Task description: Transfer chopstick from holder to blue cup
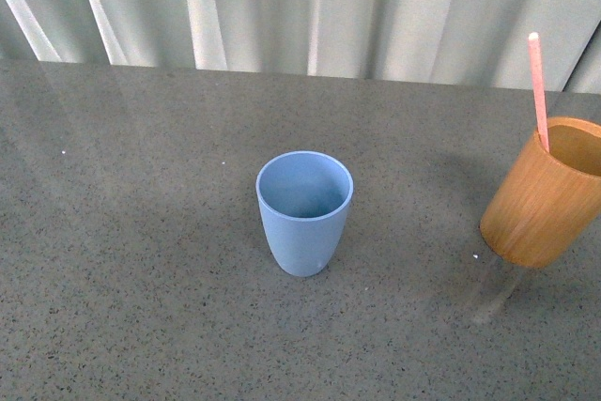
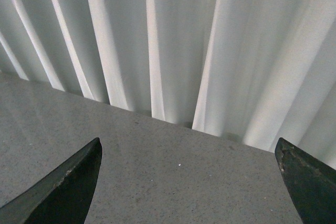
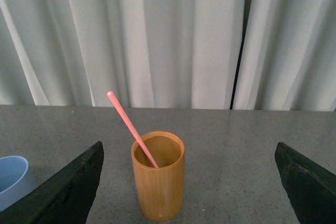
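Observation:
The light-blue cup (image 1: 304, 212) stands upright and empty in the middle of the grey table. The orange-brown wooden holder (image 1: 545, 193) stands at the right edge of the front view, with one pink chopstick (image 1: 538, 88) sticking up out of it. Neither arm shows in the front view. In the right wrist view the holder (image 3: 158, 178) stands ahead of my open right gripper (image 3: 189, 182), between its fingers but nearer one, with the chopstick (image 3: 130, 127) leaning in it; the blue cup (image 3: 14, 180) shows at the edge. My left gripper (image 2: 189, 182) is open over bare table.
The grey speckled table (image 1: 141, 232) runs back to a pale pleated curtain (image 1: 300, 7). The same curtain (image 2: 173, 40) fills the left wrist view, and it hangs behind the holder in the right wrist view (image 3: 173, 35).

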Tool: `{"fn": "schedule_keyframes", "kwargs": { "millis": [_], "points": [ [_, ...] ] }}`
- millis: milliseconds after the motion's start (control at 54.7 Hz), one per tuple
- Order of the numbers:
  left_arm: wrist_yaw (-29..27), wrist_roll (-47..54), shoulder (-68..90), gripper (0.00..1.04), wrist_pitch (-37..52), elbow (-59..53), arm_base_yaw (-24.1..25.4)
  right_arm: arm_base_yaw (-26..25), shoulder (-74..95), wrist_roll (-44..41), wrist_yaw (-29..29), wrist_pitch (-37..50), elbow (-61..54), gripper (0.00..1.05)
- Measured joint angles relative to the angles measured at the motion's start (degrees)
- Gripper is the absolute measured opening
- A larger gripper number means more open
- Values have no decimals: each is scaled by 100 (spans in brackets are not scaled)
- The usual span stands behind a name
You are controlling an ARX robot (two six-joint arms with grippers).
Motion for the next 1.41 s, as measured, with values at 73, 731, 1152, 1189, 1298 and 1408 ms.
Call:
{"fn": "schedule_keyframes", "kwargs": {
  "millis": [73,731,1152,1189,1298,1408],
  "points": [
    [605,37,57,93,260,-149,74,0,0,0,2,0,0,95],
    [2592,92,-1683,4,1327,-2662,769,0,0,0,15,0,0,95],
    [2597,92,-2874,4,763,-3316,772,0,0,0,17,0,0,95],
    [2597,92,-2964,4,704,-3344,772,0,0,0,17,0,0,95],
    [2597,92,-3250,4,511,-3425,772,0,0,0,17,0,0,95],
    [2597,92,-3541,4,293,-3501,772,0,0,0,17,0,0,95]
  ]
}}
